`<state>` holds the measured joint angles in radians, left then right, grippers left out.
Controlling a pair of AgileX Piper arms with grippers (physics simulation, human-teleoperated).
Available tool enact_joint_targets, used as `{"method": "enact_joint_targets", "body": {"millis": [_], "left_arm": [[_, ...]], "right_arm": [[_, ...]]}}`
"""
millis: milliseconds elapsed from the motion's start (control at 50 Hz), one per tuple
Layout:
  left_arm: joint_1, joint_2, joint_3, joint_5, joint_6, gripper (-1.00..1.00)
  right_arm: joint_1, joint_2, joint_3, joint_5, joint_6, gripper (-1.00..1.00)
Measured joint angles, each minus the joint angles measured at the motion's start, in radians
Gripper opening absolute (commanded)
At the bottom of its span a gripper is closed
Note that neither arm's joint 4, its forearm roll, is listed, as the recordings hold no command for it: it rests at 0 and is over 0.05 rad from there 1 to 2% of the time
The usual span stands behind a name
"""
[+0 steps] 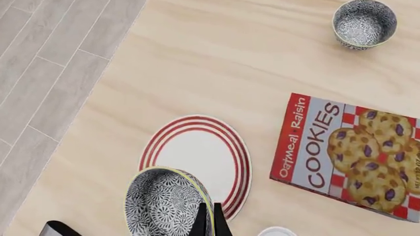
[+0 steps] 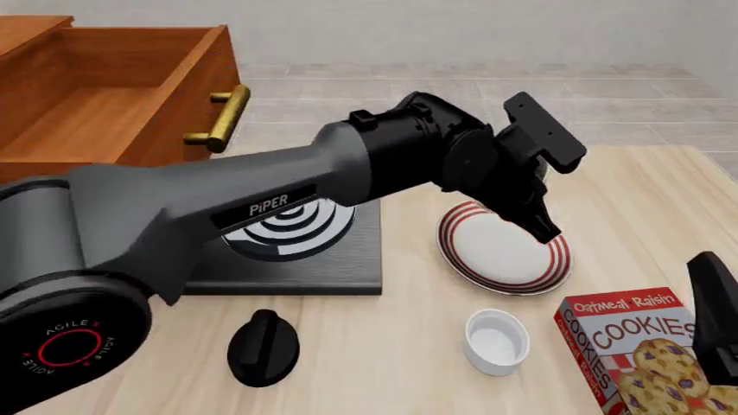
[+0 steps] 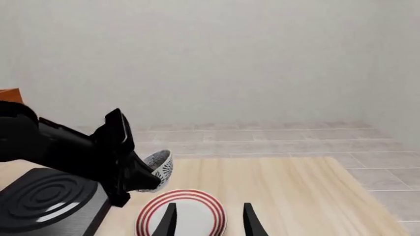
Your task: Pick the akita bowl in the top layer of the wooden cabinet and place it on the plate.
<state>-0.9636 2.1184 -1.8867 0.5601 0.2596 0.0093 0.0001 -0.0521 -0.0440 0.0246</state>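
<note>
The akita bowl (image 1: 164,201), white with a dense dark pattern, hangs tilted in my left gripper (image 1: 211,219), which is shut on its rim. It is held above the far edge of the plate (image 1: 196,155), white with red rings. In the right wrist view the bowl (image 3: 159,166) sits clear above the plate (image 3: 182,216), not touching it. In the front view the left gripper (image 2: 540,226) hides the bowl over the plate (image 2: 507,259). The wooden cabinet's top layer (image 2: 110,95) stands pulled open at back left. My right gripper (image 3: 210,221) is open and holds nothing.
A second patterned bowl (image 1: 364,22) stands on the table past the plate. A cookies box (image 2: 640,346) lies at front right, a small white cup (image 2: 496,341) in front of the plate. The black stove (image 2: 300,246) and a black knob (image 2: 263,346) lie left.
</note>
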Motion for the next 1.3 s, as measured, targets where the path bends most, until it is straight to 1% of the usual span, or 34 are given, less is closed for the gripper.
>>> {"method": "enact_joint_targets", "body": {"millis": [280, 640, 860, 960, 1300], "left_arm": [[0.011, 0.067, -0.058, 0.026, -0.006, -1.00], [0.025, 0.212, -0.224, 0.105, -0.040, -1.00], [0.036, 0.273, -0.289, 0.136, -0.075, -1.00], [0.037, 0.286, -0.299, 0.140, -0.093, -1.00], [0.031, 0.296, -0.278, 0.122, -0.140, -1.00]], "right_arm": [[-0.003, 0.000, 0.000, 0.001, 0.004, 1.00], [-0.007, 0.000, 0.000, 0.002, 0.008, 1.00], [-0.009, 0.000, 0.001, 0.002, 0.011, 1.00], [-0.009, 0.000, 0.001, 0.002, 0.012, 1.00], [-0.011, 0.000, 0.003, 0.001, 0.014, 1.00]]}}
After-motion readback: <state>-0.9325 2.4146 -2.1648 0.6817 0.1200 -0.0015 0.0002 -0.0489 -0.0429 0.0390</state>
